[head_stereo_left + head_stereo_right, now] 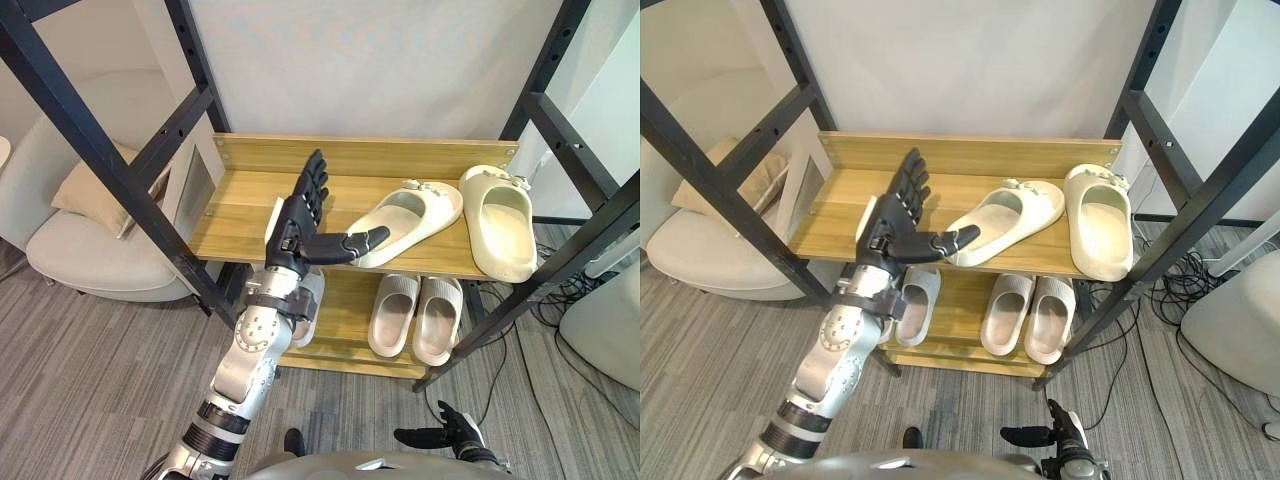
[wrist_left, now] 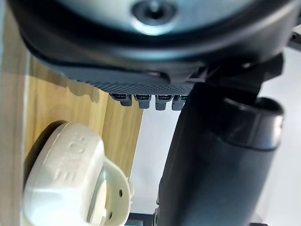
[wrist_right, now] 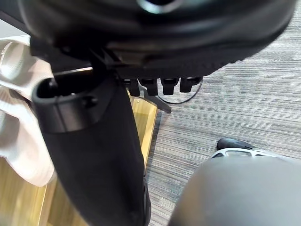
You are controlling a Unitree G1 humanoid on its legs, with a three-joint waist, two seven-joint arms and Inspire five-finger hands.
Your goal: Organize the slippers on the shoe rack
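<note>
Cream foam slippers occupy the shoe rack's [image 1: 240, 205] upper wooden shelf: the right-hand slipper [image 1: 500, 225] lies straight, while the angled slipper [image 1: 410, 215] beside it lies skewed, its heel end swung out to the left by the shelf's near edge. The left robot hand [image 1: 295, 225] hovers just beside that end, fingers straight and spread, thumb stretched toward it; whether the thumb touches cannot be told. On the lower shelf a pale pair [image 1: 415, 315] lies neatly side by side, and a lone pale slipper [image 1: 310, 305] shows partly behind the left arm. The right robot hand [image 1: 445, 436] hangs low near the floor, relaxed and holding nothing. By my judgement the task is well along: what remains is squaring the angled slipper with its mate.
</note>
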